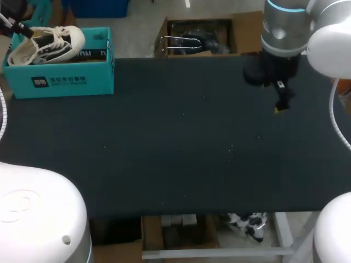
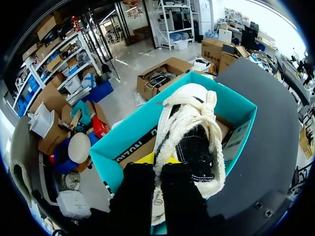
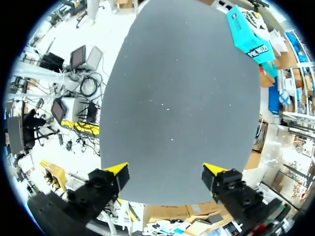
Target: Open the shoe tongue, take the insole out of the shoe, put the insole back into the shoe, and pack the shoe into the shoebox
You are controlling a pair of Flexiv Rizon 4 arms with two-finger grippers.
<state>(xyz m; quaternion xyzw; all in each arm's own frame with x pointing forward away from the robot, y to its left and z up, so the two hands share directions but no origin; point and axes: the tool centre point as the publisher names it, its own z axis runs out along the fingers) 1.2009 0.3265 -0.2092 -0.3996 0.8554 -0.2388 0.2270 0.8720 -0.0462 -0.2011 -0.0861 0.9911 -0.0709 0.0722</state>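
Dark table point(image 1: 175, 142), shoe point(image 2: 194, 123) in teal shoebox point(image 1: 66, 82), left pincer point(image 2: 158, 167) clenched on it, right pincer point(image 3: 166, 172) released, well apart.

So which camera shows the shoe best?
The left wrist view: the shoe fills its middle, lying in the box. The head view shows it small, at the table's far left corner. The right wrist view shows hardly more than the box.

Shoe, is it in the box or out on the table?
In: the shoe lies inside the open teal shoebox, partly above its rim.
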